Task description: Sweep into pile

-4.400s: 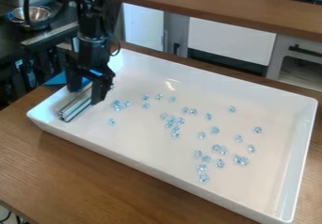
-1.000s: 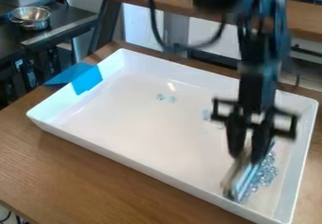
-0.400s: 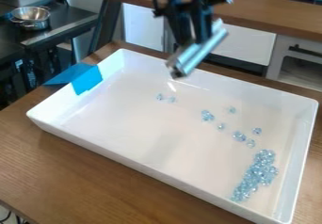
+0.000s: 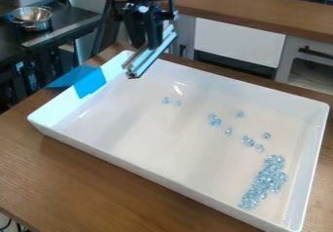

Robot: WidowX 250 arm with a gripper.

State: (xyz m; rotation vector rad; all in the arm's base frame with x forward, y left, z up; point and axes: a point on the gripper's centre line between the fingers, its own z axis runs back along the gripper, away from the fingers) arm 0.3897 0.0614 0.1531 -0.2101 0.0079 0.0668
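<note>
The black gripper (image 4: pixel 148 46) is above the back left part of the white tray (image 4: pixel 130 162), shut on a silver metal bar (image 4: pixel 151 53) that is held at a slant, clear of the tray floor. A long heap of pale blue beads (image 4: pixel 266 180) lies toward the tray's right end. Between the heap and the tray's middle are several loose beads, among them a small cluster (image 4: pixel 214 120) and another cluster (image 4: pixel 247 141). Two single beads lie farther left, near the back, one of them a bead (image 4: pixel 165 100) under and right of the bar.
A blue sheet (image 4: pixel 90 82) covers part of the tray's left wall. The tray stands on a wooden table (image 4: pixel 39 177). A metal bowl (image 4: pixel 31 16) sits on a dark counter at the upper left. Behind the tray runs a wooden counter (image 4: pixel 228 7).
The gripper swept the scattered beads rightward into a heap with the bar, then rose and moved back to the left, still holding it. Since the last earlier frame the beads lie unchanged.
</note>
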